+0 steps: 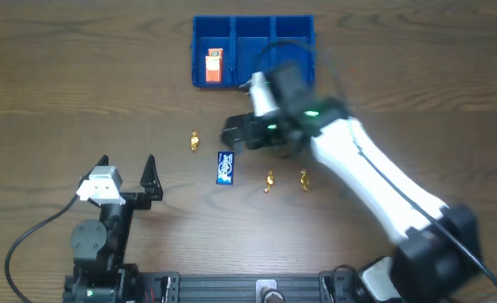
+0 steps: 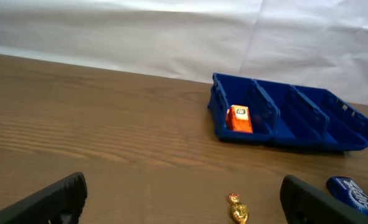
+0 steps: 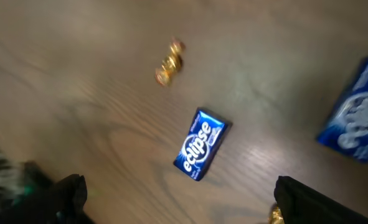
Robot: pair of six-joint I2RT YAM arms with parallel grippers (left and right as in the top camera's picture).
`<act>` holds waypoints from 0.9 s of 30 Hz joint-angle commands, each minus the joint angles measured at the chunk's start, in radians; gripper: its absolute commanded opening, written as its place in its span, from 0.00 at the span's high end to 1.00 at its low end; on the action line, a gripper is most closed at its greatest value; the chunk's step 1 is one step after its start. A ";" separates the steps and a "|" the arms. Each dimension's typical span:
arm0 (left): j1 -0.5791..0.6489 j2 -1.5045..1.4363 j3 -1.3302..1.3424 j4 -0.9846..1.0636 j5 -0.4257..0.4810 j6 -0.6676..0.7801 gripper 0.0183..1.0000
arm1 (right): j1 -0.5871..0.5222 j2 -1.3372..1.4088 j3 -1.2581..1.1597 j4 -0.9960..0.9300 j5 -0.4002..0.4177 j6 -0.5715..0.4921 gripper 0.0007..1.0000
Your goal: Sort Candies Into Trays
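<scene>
A blue tray (image 1: 252,27) with three compartments stands at the far middle; it is also in the left wrist view (image 2: 320,134). An orange candy (image 1: 214,65) (image 2: 240,118) lies in its left compartment. On the table lie a small blue pack (image 1: 225,167) (image 3: 200,143) (image 2: 352,193) and three gold candies (image 1: 194,140) (image 1: 269,180) (image 1: 304,178). My right gripper (image 1: 235,133) (image 3: 184,211) hovers open well above the blue pack, nothing between its fingers. Beyond the pack lies a gold candy (image 3: 169,62). My left gripper (image 1: 128,168) (image 2: 184,214) stands open near its base, short of a gold candy (image 2: 238,210).
A blurred blue shape with white print (image 3: 357,118) sits at the edge of the right wrist view; I cannot tell what it is. The wooden table (image 1: 63,84) has free room on the left and right. A white backdrop (image 2: 140,31) rises behind the table.
</scene>
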 commanded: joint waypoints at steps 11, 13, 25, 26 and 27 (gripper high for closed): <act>0.004 -0.006 -0.016 -0.038 0.017 0.006 0.00 | 0.264 0.321 0.125 -0.057 0.365 0.424 0.00; 0.004 -0.006 -0.016 -0.038 0.017 0.006 0.00 | 0.272 0.350 0.126 -0.047 0.370 0.443 0.00; 0.004 -0.006 -0.016 -0.038 0.017 0.006 0.00 | 0.275 0.417 0.127 -0.051 0.431 0.523 0.09; 0.004 -0.006 -0.016 -0.038 0.017 0.006 0.00 | 0.275 0.417 0.127 -0.051 0.434 0.529 0.11; 0.004 -0.006 -0.016 -0.039 0.017 0.006 0.00 | 0.275 0.417 0.127 -0.051 0.434 0.530 0.13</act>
